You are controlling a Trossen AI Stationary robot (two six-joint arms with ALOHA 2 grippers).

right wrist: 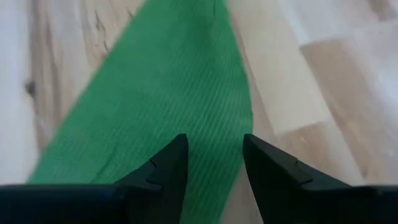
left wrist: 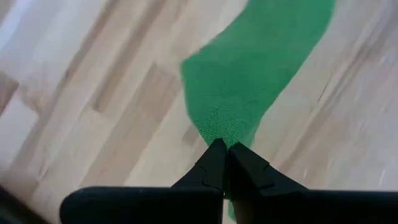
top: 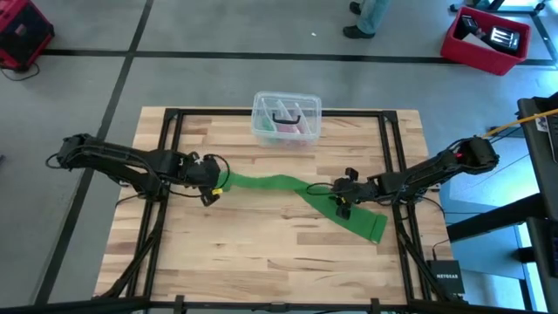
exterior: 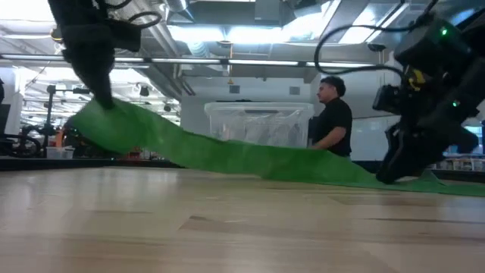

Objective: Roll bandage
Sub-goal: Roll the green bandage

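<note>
- On your left, the left gripper [top: 212, 179] sits over the left-middle of the wooden table [top: 261, 262]. Its jaws are pinched fully together on the left end of the bandage [top: 288, 187]. The left wrist view shows the green cloth gathered into the closed fingertips [left wrist: 214, 163].
- In the low view, that clamped end is lifted off the wood. The strip slopes down from the left gripper [exterior: 95, 83] toward the right until it meets the tabletop.
- At centre, your bandage [exterior: 227, 155] lies unrolled as a long green band. It runs from the left gripper rightward across the middle of the table, then bends toward the near right, where its free end lies flat.
- Beyond the band, at the far middle of the table, stands a clear plastic box [top: 286, 118] holding pink and green items, well apart from both arms.
- On your right, the right gripper [top: 342, 199] is low over the bandage's bend. Its jaws stand partly open, and the right wrist view shows the two fingers [right wrist: 163, 171] straddling the green fabric [right wrist: 168, 99]. Whether they press it you cannot tell.
- A person [exterior: 331, 114] stands in the room behind the table.
</note>
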